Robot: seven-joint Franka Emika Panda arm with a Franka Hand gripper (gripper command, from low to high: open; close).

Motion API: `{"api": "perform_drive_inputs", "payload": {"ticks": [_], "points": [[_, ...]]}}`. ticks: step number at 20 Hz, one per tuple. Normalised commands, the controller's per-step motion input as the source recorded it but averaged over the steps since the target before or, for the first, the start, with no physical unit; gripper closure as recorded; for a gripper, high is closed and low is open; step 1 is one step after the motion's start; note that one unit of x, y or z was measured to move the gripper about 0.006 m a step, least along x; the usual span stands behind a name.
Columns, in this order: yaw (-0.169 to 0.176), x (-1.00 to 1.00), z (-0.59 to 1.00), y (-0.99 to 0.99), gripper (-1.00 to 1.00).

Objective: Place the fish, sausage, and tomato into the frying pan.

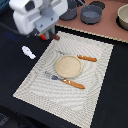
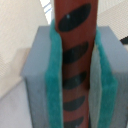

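Observation:
In the wrist view my gripper [image 2: 76,70] is shut on the sausage [image 2: 75,30], a reddish-brown rod with dark oval marks, clamped between the teal pads [image 2: 54,75]. In the exterior view the gripper [image 1: 49,35] is well above the black table, left of centre near the back, beyond the placemat's corner. A dark end of the sausage [image 1: 56,37] shows under it. A small red spot beside the fingers is the tomato [image 1: 44,36], mostly hidden. The white fish [image 1: 28,52] lies on the table on the exterior view's left. The blue-grey frying pan [image 1: 91,14] stands on the brown board at the back.
A striped placemat [image 1: 35,82] holds a tan plate [image 1: 68,66], a fork [image 1: 62,80] and a second orange-handled utensil [image 1: 80,57]. A blue-grey pot [image 1: 71,11] stands partly behind the gripper body. A cream bowl [image 1: 123,16] is at the back right.

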Motion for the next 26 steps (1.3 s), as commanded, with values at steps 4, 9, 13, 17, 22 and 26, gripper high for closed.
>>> {"api": "perform_drive_inputs", "payload": {"ticks": [4,9,13,17,22,26], "points": [[0.0,0.58,0.37,0.82,1.0],[0.0,0.56,0.23,0.84,1.0],[0.0,0.52,0.06,0.86,1.0],[0.0,0.53,0.06,0.87,1.0],[0.0,0.54,0.07,0.86,1.0],[0.0,0.58,0.16,0.86,1.0]]}}
